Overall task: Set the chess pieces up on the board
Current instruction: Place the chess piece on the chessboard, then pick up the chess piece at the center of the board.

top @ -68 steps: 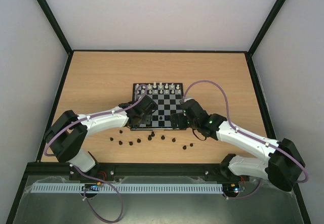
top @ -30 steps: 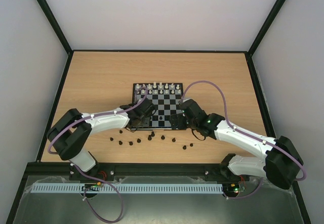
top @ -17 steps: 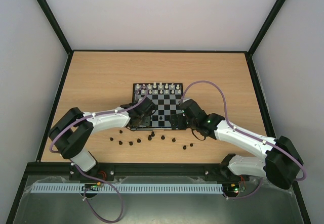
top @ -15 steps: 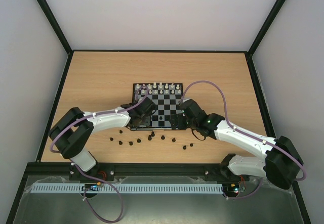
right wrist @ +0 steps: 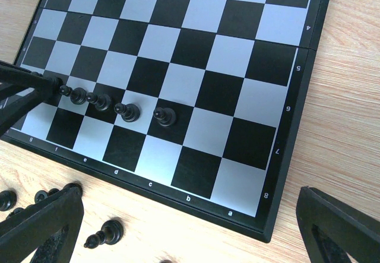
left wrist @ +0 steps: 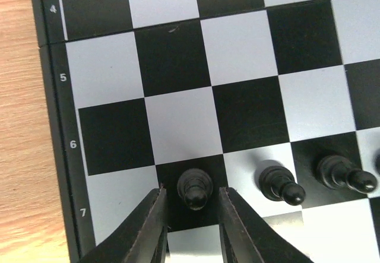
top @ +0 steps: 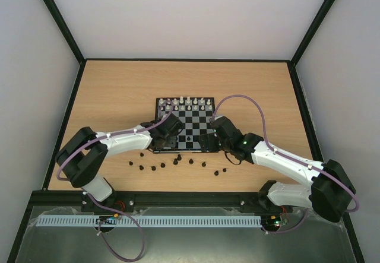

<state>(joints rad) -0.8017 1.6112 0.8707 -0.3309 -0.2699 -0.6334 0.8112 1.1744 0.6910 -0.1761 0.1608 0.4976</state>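
Note:
The board (top: 193, 118) lies mid-table, with white pieces (top: 187, 103) along its far rows. My left gripper (left wrist: 191, 192) is low over row 7; its fingers (left wrist: 148, 221) stand on either side of a black pawn (left wrist: 196, 187) with a small gap each side, so it is open. Two more black pawns (left wrist: 279, 184) stand to the right of that pawn. My right gripper (right wrist: 190, 239) is wide open and empty over the board's near edge by the a8 corner. A row of black pawns (right wrist: 129, 112) on row 7 shows in the right wrist view.
Several loose black pieces (top: 177, 162) lie on the wooden table in front of the board; some also show in the right wrist view (right wrist: 105, 232). Both arms (top: 119, 141) reach in over the board's near corners. Black frame rails border the table (top: 119, 91).
My left gripper came down and slightly left onto the board's near-left part, then stayed almost still for the last second. The right arm shifted only slightly.

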